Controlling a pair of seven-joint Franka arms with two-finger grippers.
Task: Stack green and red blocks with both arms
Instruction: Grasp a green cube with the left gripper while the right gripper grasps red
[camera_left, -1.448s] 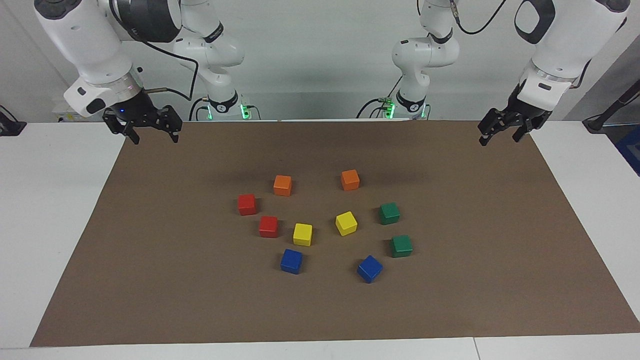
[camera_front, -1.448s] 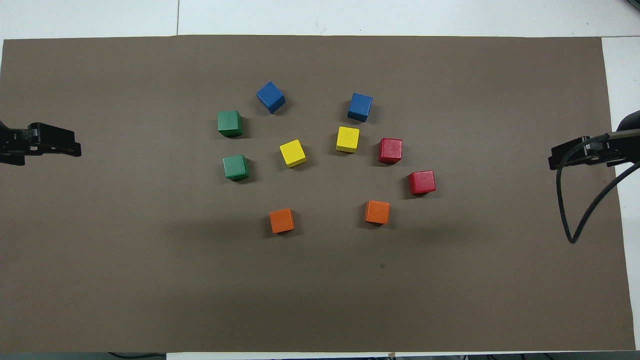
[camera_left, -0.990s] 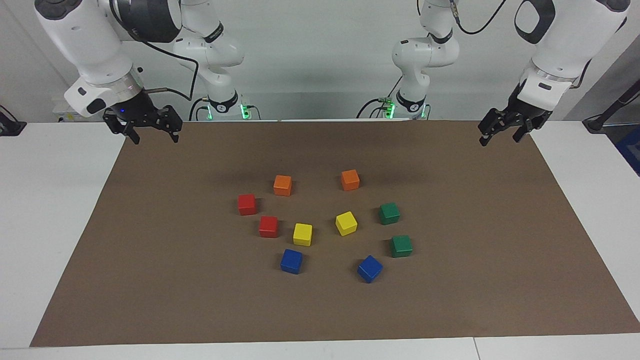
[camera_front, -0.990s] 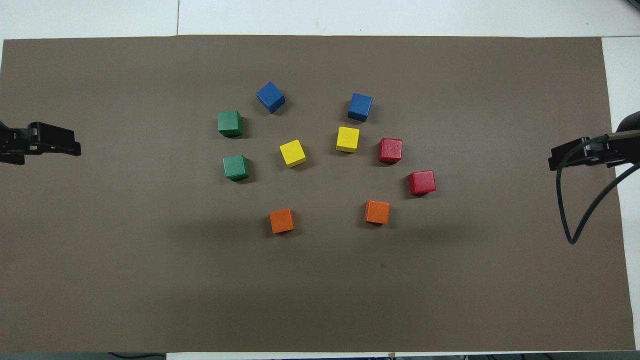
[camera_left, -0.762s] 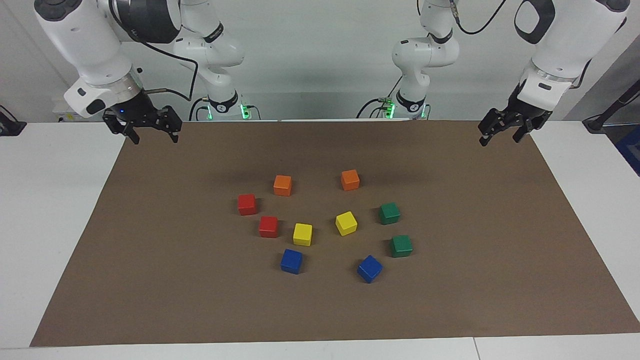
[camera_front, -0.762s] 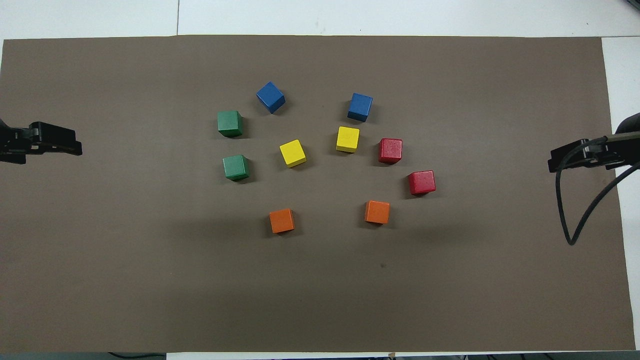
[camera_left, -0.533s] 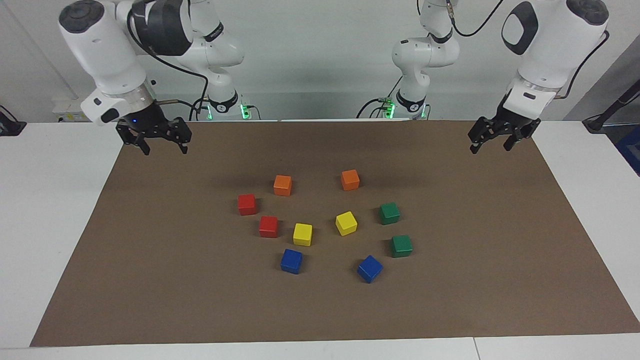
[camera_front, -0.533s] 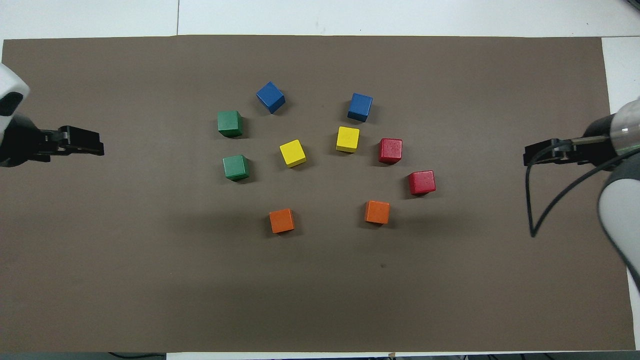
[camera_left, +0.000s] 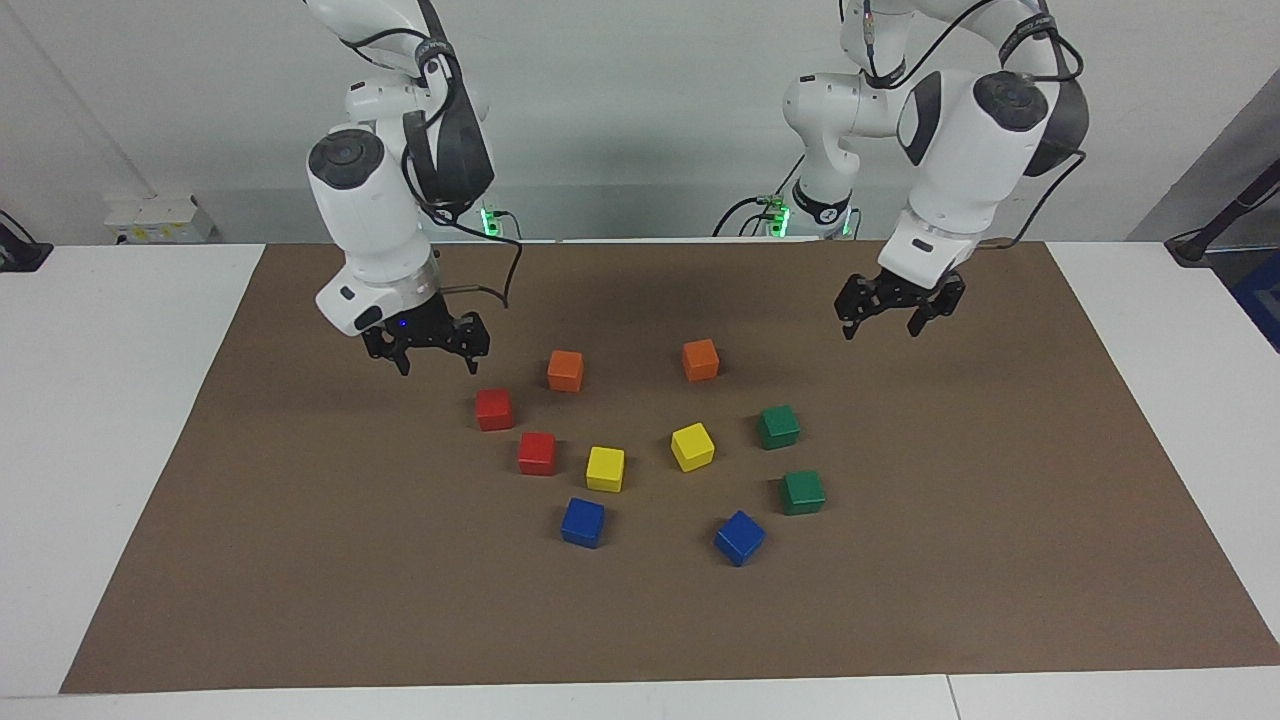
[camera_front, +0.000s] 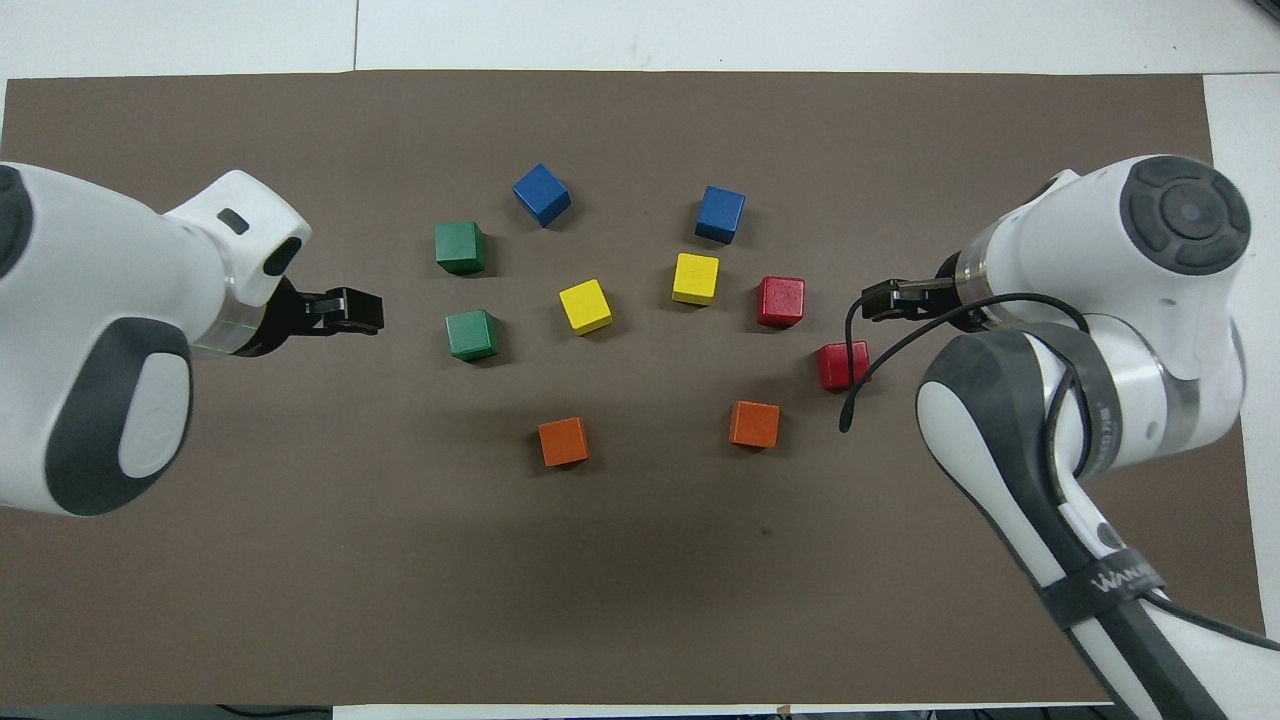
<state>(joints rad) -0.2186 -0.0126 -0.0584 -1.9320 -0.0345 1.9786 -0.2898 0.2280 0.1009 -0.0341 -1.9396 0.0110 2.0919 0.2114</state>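
Two red blocks (camera_left: 494, 409) (camera_left: 537, 452) and two green blocks (camera_left: 778, 427) (camera_left: 803, 492) lie apart on the brown mat. They also show in the overhead view, red (camera_front: 843, 364) (camera_front: 780, 301) and green (camera_front: 472, 334) (camera_front: 460, 247). My right gripper (camera_left: 437, 366) (camera_front: 880, 300) is open and empty, raised over the mat beside the red blocks, toward the right arm's end. My left gripper (camera_left: 880, 330) (camera_front: 365, 310) is open and empty, raised over the mat beside the green blocks, toward the left arm's end. Neither touches a block.
Two orange cubes (camera_left: 565, 370) (camera_left: 700, 359) lie nearest the robots. Two yellow cubes (camera_left: 605, 468) (camera_left: 692, 446) lie between the red and green pairs. Two blue cubes (camera_left: 583, 522) (camera_left: 739, 537) lie farthest. The brown mat (camera_left: 300, 560) covers the white table.
Both arms have swung in from the mat's ends toward the middle and come lower, the right toward the red blocks, the left toward the green ones. No block has moved.
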